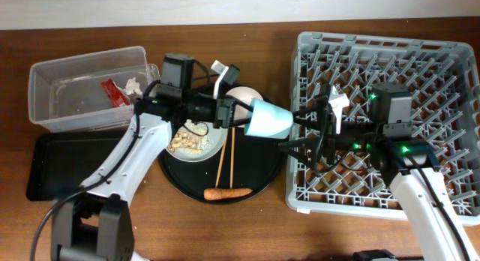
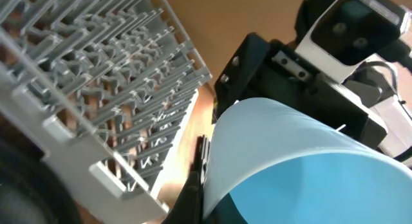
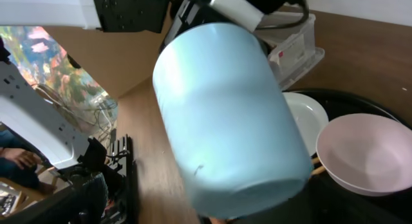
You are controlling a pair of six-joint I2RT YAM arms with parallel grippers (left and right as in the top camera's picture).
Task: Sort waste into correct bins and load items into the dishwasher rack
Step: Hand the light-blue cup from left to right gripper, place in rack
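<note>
1. Two waste bits look sorted: red wrapper [image 1: 112, 92] and white tissue [image 1: 135, 85] lie in the clear tub [image 1: 45, 103], at the table's far-left corner.
2. Black bin tray [image 1: 52, 171], along the left edge nearer the front, shows nothing in it. So the food waste is not yet binned, as far as I can tell.
3. Carrot [image 1: 227, 193] lies at the front rim of the round black tray [image 1: 262, 178], mid-table. Crumbly scraps [image 1: 187, 143] sit on the plate [image 1: 214, 139], which is on that same tray.
4. Chopsticks [image 1: 231, 157] lie on the round tray just right of the plate. Bowl [image 1: 244, 96] is at its far side, partly hidden by my L arm.
5. My left gripper [image 1: 238, 115] is clamped on the blue cup [image 1: 270, 120], which is held on its side in the air between the round tray and the rack's left edge.
6. My right gripper [image 1: 300, 133] sits just beside the cup at that edge. Its fingers look spread and are not on the cup. The R wrist cam shows the cup v. close.
7. Dishwasher rack [image 1: 307, 201] fills the right edge of the table. I see no dish in it, though my R arm hides part of it.
8. Progress approx: 2 of 4 waste items done, 0 of 4 dishes racked, and the cup is mid-transfer. Left to do: cup, bowl, plate, chopsticks, carrot and scraps.
</note>
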